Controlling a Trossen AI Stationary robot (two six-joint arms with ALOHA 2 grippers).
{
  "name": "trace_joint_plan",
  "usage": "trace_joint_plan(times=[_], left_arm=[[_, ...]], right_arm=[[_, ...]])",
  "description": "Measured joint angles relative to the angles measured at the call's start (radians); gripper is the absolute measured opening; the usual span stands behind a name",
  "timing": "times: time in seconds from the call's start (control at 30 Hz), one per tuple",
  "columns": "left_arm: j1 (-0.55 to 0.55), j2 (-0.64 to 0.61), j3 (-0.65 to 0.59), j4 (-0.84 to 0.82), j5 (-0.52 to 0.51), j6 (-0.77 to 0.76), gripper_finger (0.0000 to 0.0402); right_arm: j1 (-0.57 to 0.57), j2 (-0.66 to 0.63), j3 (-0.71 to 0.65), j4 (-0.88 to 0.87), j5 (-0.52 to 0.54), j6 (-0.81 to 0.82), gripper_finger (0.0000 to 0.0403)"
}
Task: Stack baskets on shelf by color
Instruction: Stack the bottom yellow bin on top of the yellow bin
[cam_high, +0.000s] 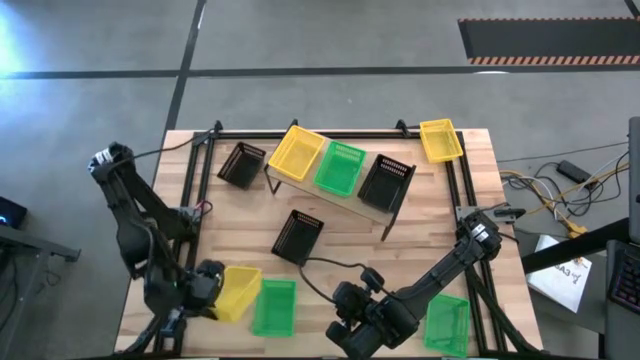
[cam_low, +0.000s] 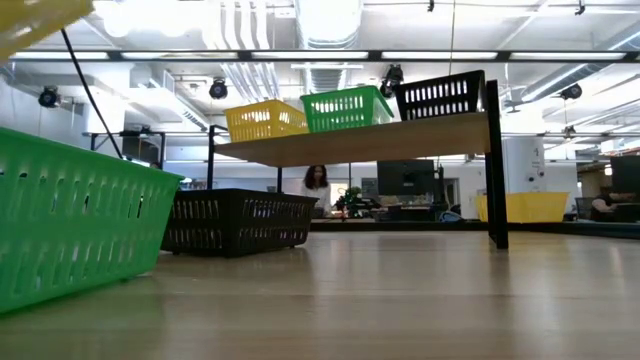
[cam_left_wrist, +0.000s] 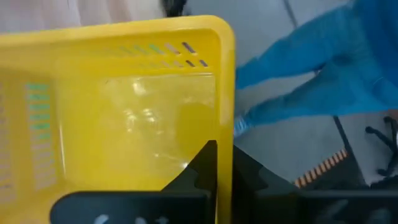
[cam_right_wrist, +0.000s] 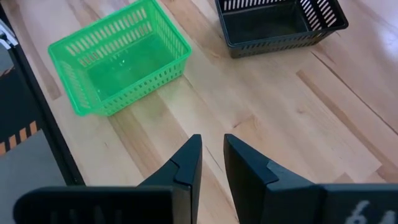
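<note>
Tabletop (cam_high: 420, 250) bare ahead of the right gripper (cam_right_wrist: 212, 163), fingers slightly parted on nothing; left gripper (cam_left_wrist: 222, 163) at the near edge pinches a glossy yellow basket (cam_left_wrist: 124, 118) wall, lifted.

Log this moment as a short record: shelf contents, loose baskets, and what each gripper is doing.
shelf: yellow basket, green basket, black basket side by side on top
loose on table: black, black, yellow, green, green
left gripper: shut on rim of a yellow basket, near table's front left corner
right gripper: empty, jaws slightly apart, above bare table at front
</note>
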Motion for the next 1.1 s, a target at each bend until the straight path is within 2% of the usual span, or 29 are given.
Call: trace_joint_plan(times=[0.2, 0.53, 0.73, 0.9, 1.1], left_arm=[[0.176, 0.003, 0.144, -0.013, -0.001, 0.292, 0.0], [0.597, 0.097, 0.43, -0.254, -0.021, 0.829, 0.0], [0.849, 0.163, 0.454, -0.29, -0.026, 1.161, 0.0], [1.013, 0.229, 0.453, -0.284, -0.027, 1.409, 0.0], [1.166, 0.32, 0.452, -0.284, -0.028, 1.545, 0.0]], right_arm=[[0.004, 0.0, 0.0, 0.004, -0.003, 0.015, 0.0057], [0.02, -0.002, 0.0, 0.012, -0.006, 0.09, 0.0057], [0.039, -0.002, 0.0, 0.015, -0.006, 0.163, 0.0057], [0.052, -0.002, 0.0, 0.016, -0.006, 0.219, 0.0057], [0.055, -0.002, 0.0, 0.018, -0.006, 0.252, 0.0057]])
